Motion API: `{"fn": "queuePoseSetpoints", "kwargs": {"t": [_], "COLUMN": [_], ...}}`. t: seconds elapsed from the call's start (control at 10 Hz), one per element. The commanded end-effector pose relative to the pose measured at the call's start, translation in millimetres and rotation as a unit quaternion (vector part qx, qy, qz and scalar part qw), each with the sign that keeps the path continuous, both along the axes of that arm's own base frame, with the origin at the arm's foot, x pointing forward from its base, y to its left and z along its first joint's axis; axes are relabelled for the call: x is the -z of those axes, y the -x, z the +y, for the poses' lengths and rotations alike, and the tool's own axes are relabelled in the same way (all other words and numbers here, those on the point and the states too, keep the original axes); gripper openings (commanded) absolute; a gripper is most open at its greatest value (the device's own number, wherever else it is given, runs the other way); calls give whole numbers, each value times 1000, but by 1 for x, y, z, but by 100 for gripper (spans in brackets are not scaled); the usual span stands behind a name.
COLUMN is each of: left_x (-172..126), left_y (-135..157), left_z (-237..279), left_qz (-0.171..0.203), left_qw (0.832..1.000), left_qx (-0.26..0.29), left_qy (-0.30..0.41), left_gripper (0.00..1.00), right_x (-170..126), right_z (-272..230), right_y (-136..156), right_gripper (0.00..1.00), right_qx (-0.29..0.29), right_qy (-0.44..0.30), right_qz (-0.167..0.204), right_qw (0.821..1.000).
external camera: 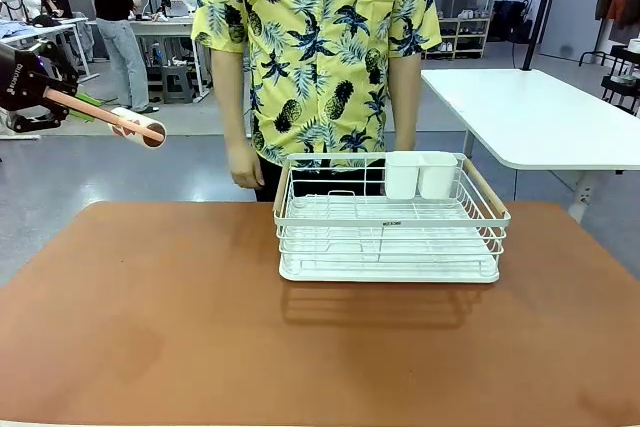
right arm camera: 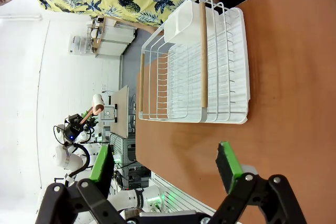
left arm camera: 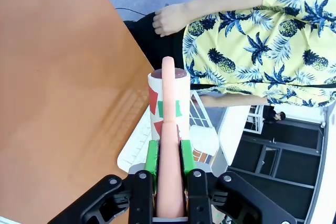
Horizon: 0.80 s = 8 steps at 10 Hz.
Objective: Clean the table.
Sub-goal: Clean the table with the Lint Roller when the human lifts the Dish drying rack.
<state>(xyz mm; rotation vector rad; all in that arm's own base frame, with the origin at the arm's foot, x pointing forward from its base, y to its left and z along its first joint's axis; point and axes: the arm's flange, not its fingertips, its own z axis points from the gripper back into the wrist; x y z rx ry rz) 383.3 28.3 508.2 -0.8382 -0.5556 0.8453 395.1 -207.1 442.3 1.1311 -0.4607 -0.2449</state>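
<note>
My left gripper (external camera: 50, 95) is shut on the peach handle of a lint roller (external camera: 140, 127), held up in the air beyond the left far corner of the reddish-brown table (external camera: 200, 337). In the left wrist view the green pads of the left gripper (left arm camera: 169, 153) clamp the handle, and the lint roller (left arm camera: 156, 103) points its white, red and green patterned roll away, above the table (left arm camera: 52, 77) edge. My right gripper (right arm camera: 165, 163) is open with nothing between its fingers, hovering over the table (right arm camera: 294, 77) near the rack.
A white wire dish rack (external camera: 390, 222) with two white cups (external camera: 420, 175) stands at the table's far middle. A person in a yellow patterned shirt stands right behind it, a hand (external camera: 243, 167) hanging down. A white-topped table (external camera: 540, 112) stands far right.
</note>
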Motion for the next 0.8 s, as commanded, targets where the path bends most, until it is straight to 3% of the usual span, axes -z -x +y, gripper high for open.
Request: {"fn": "queuePoseSetpoints", "kwargs": {"t": [0.0,0.7], "left_x": [-3,-3], "left_y": [1,1], "left_z": [0,0], "left_qz": [1,1], "left_qw": [1000,1000], "left_qx": [-2,-2], "left_qy": [-4,-4], "left_gripper": [0,0], "right_x": [-2,-2], "right_z": [0,0], "right_y": [0,0], "right_gripper": [100,100], "right_qx": [-2,-2], "right_qy": [-5,-5], "right_qz": [-10,-10], "right_qw": [1000,1000]}}
